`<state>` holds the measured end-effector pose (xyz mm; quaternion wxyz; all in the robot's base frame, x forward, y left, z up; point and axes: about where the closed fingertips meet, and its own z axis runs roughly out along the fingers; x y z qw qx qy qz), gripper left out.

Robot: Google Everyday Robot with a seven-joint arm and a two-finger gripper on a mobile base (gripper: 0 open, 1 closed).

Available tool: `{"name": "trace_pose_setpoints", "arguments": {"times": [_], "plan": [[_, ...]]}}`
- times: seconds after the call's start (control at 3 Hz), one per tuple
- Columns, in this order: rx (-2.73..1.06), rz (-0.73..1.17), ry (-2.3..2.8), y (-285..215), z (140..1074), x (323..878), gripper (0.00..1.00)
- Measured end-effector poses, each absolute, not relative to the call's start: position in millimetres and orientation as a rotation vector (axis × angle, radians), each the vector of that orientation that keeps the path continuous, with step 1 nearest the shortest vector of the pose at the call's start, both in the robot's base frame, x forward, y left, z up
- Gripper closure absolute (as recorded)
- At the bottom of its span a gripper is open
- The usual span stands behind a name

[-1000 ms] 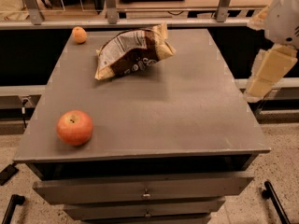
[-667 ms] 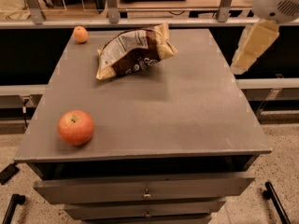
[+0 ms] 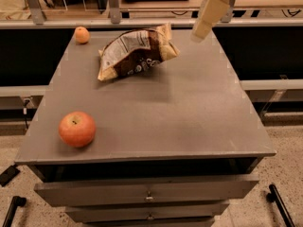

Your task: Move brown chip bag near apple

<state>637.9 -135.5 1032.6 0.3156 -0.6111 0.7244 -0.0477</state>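
Observation:
The brown chip bag [image 3: 136, 52] lies crumpled on the far middle of the grey tabletop [image 3: 189, 108], its white printed panel facing up and tan sealed ends at the left and right. The apple [image 3: 77, 128], large and red-orange, sits near the front left corner. The gripper [image 3: 207, 17] hangs from the top right, a pale cream shape just right of and above the bag's right end, not touching it.
A small pale orange round fruit [image 3: 82, 34] sits at the far left corner. The table is a drawer cabinet with drawers [image 3: 149, 195] in front. A rail and shelf [image 3: 142, 20] run behind the table. Black bars lie on the floor [image 3: 279, 205].
The gripper has moved left and toward the far side, from beyond the table's right edge to just beside the bag's right end. The bag, apple and small fruit have not moved.

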Motion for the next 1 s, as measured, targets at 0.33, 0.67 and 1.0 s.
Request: {"name": "trace_pose_setpoints", "arguments": {"times": [0.33, 0.67, 1.0], "plan": [[-1.616, -0.077, 1.923, -96, 1011, 668, 0.00], [-1.643, -0.019, 1.947, -62, 984, 684, 0.00], [-1.669, 0.021, 1.964, -37, 961, 694, 0.00]]}}
